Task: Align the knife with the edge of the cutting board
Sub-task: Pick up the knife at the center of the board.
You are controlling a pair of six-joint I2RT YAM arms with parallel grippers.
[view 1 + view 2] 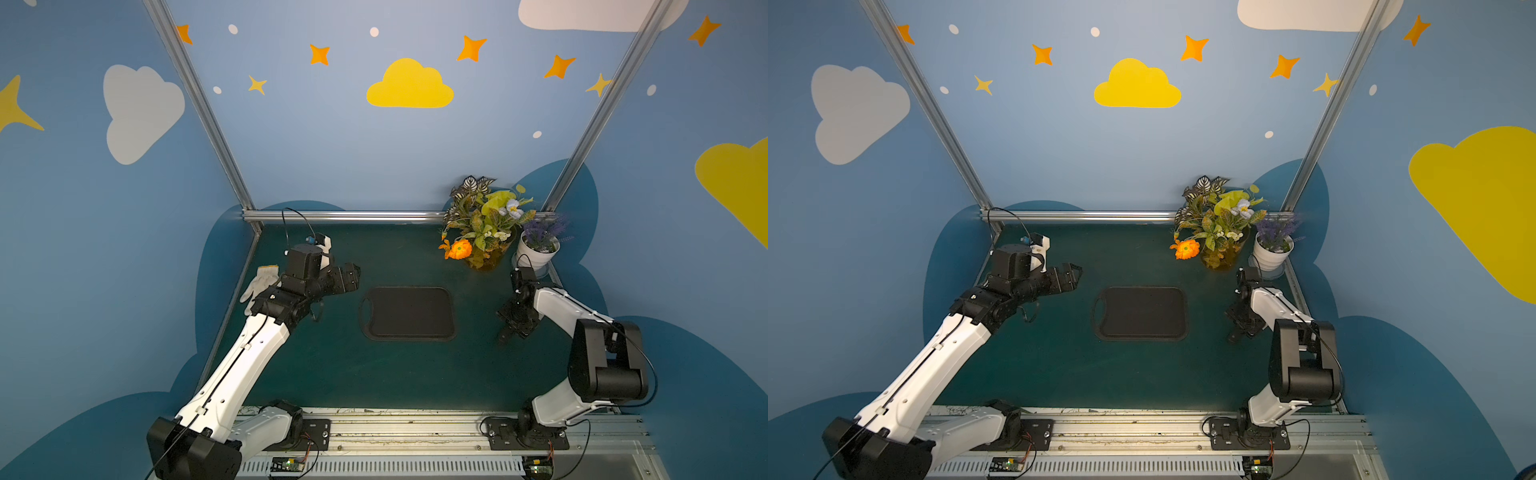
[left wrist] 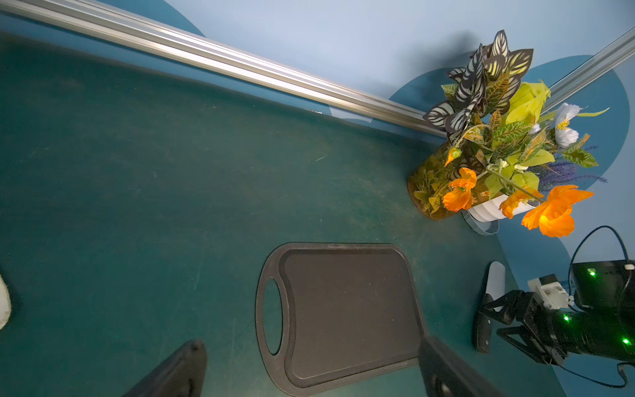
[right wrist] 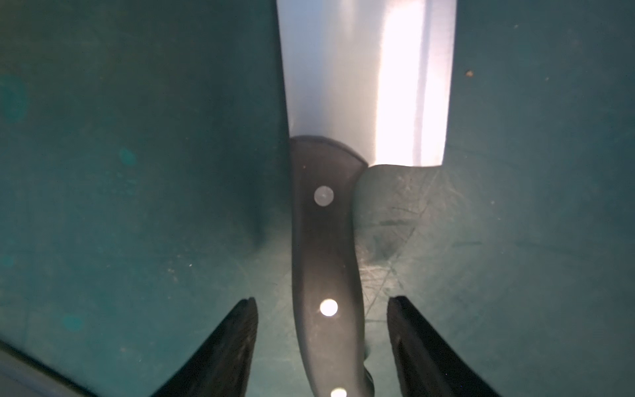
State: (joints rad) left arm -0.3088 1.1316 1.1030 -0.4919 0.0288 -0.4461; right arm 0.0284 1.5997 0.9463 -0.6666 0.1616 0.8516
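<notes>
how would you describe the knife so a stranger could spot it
Start at the black cutting board in the middle of the green table. Beyond its end without the handle hole, off the board, the knife lies flat under the right tool. Nothing else there has a broad shiny blade and a black riveted handle.

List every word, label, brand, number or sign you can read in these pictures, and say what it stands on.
No text can be read anywhere.
knife: the blade shows only glare, the handle only rivets.
cutting board: plain black, no mark.
circuit boards: any print is too small to read.
walls: painted clouds and stars only, no letters.
</notes>
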